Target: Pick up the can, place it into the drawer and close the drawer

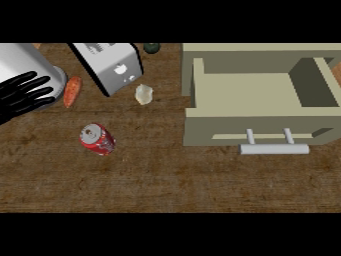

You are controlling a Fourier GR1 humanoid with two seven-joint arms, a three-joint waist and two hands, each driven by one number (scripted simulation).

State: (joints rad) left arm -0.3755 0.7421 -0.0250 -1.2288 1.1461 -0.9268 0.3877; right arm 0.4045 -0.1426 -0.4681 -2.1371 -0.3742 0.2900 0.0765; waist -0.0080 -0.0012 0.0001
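A red can [98, 139] stands upright on the wooden counter, left of centre, its silver top facing up. The beige drawer [265, 125] stands pulled open at the right, its inside bare, with a grey bar handle [274, 149] on its front. My left hand [18, 95] shows at the left edge, open with fingers spread, resting well above and left of the can and not touching it. My right hand is not in view.
A silver toaster [112, 66] stands at the back. An orange carrot [72, 91] lies beside my left hand, and a pale garlic-like item [143, 94] sits near the toaster. A grey cylinder [14, 62] lies on its side at the back left. A dark green item [151, 48] sits at the far edge.
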